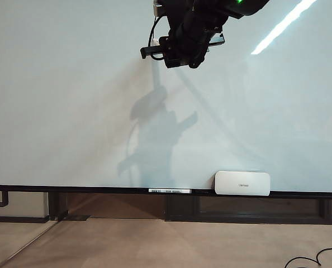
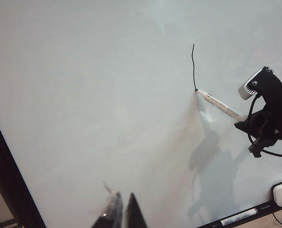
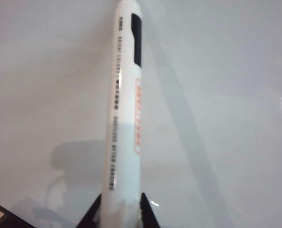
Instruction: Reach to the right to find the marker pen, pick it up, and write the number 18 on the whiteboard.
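Observation:
The whiteboard (image 1: 71, 100) fills the exterior view. My right gripper (image 3: 120, 195) is shut on the marker pen (image 3: 124, 109), a white barrel with printed text and a black clip. In the left wrist view the marker pen (image 2: 220, 103) slants up from my right gripper (image 2: 241, 121), and its tip touches the whiteboard (image 2: 84, 95) at the lower end of one thin, near-vertical black stroke (image 2: 193, 66). Only that stroke of the number 18 shows. In the exterior view the right arm (image 1: 188, 33) hangs at the top centre and hides part of the stroke. My left gripper (image 2: 123, 208) is shut and empty, off the board.
A white rounded eraser (image 1: 242, 183) rests on the black ledge (image 1: 99, 190) at the lower right. A barcode label is stuck on the ledge to its left. Floor and a cable (image 1: 317, 258) show below the board.

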Action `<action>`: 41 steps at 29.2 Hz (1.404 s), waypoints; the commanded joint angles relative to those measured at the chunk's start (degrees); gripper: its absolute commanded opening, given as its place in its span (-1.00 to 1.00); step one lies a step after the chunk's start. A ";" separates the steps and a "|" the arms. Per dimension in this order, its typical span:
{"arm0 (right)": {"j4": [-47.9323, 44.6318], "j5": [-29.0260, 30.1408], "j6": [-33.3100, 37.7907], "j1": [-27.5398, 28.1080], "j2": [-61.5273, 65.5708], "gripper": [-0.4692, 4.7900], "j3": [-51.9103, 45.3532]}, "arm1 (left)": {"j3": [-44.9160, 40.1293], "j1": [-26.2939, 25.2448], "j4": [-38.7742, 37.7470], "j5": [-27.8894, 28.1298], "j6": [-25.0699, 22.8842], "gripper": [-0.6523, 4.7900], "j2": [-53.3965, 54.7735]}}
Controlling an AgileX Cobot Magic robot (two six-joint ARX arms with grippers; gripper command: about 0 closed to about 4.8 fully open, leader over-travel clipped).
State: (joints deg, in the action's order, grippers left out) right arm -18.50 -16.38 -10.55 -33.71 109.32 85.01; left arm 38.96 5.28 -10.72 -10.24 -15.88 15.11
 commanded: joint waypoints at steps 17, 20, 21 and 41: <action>-8.66 -7.87 -7.96 -2.34 -7.89 -0.84 0.17 | 0.31 0.04 0.07 -9.14 0.22 -0.68 -0.09; -8.70 -8.76 -7.93 -1.77 -7.89 -0.84 0.17 | 0.31 0.04 0.00 -9.14 0.22 -0.68 -0.04; -8.28 -9.25 -7.93 -1.55 -7.89 -0.84 0.17 | 0.31 0.04 -0.28 -9.14 0.20 -0.68 -0.04; -3.06 -7.48 -7.87 -0.09 -7.78 -0.84 1.79 | 0.31 0.04 -0.79 -9.09 0.17 -0.68 -0.04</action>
State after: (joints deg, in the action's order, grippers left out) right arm -20.51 -24.18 -18.50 -33.78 101.84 86.48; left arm 38.96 5.28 -11.84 -19.00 -15.79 15.05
